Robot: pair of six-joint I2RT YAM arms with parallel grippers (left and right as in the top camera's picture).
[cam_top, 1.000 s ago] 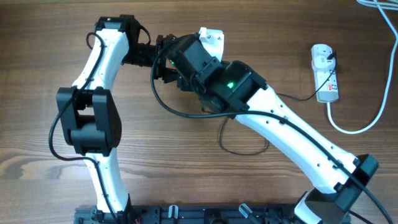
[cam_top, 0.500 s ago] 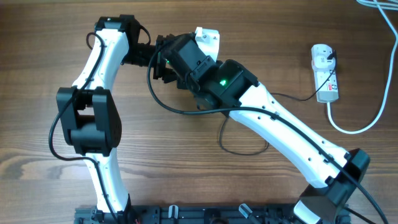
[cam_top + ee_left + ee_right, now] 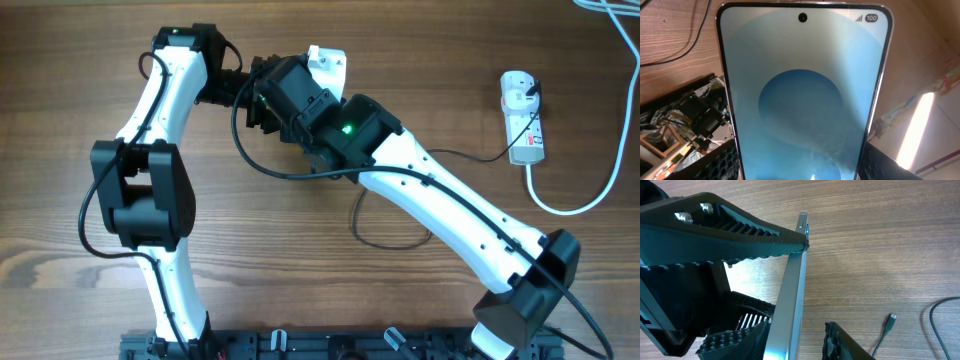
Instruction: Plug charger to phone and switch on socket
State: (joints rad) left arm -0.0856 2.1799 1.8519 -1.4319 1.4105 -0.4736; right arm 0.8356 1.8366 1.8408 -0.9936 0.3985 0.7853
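At the tabletop's (image 3: 420, 40) far centre, overhead: holds the phone (image 3: 328, 64) up, well apart from the socket (image 3: 522, 118). Left wrist: clamps the phone with the left claw (image 3: 800, 167). Right wrist: straddles its edge with the right claw (image 3: 790, 341) parted, gripping nothing; leaves the charger (image 3: 888, 321) connector free nearby. Looks like presenting the phone, nothing plugged yet; next calls for closing the right claw on the phone to take it from the left.

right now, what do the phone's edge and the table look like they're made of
The phone: edge frame looks like matte silvery metal with a soft sheen, though painted plastic is possible; its front looks like glossy glass. The table: wood or wood-look laminate, matte brown, with fine straight grain.
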